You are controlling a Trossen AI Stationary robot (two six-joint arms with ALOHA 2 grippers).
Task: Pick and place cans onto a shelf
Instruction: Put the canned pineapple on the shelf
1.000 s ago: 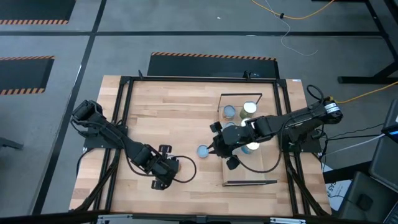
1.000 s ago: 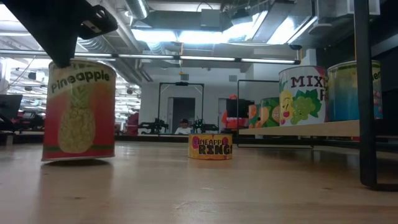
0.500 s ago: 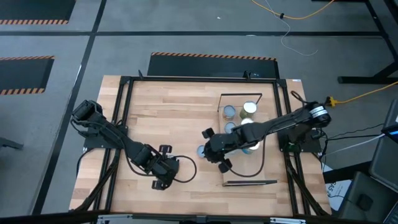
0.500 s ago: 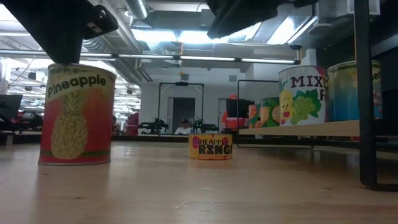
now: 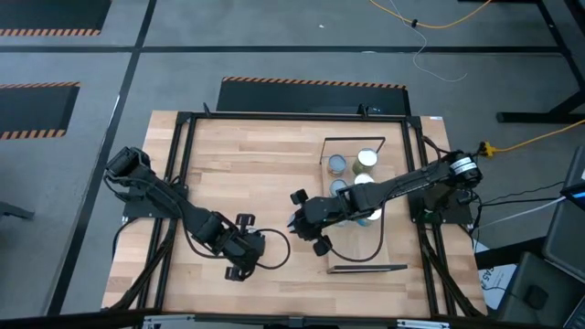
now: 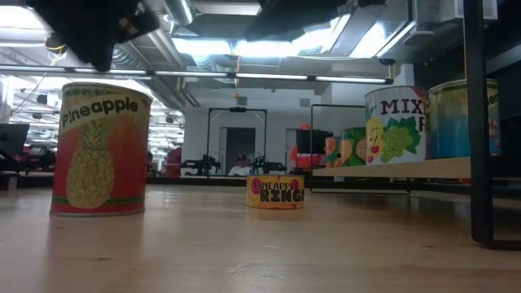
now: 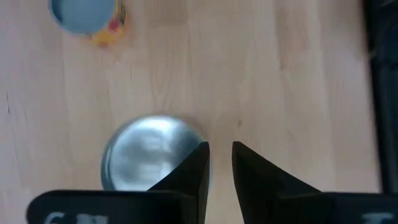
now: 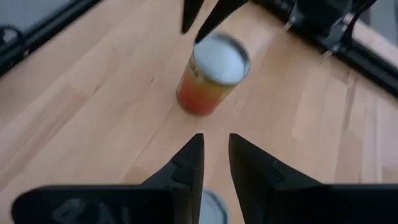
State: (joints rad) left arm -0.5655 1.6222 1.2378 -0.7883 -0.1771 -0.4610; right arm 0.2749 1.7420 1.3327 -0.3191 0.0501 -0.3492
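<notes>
right gripper, centre of the high view, fingers nearly together, grasping nothing, likely over the short can | left gripper, lower left, narrow gap, empty | pineapple can upright on table | shelf right of centre, holding cans

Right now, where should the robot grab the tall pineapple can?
Grip its round side wall, near the top, coming straight down from above. The pineapple can stands upright on the table, flat silvery lid up, with bare wood all around it. So the jaws can likely drop on two opposite sides and squeeze the curve.
</notes>
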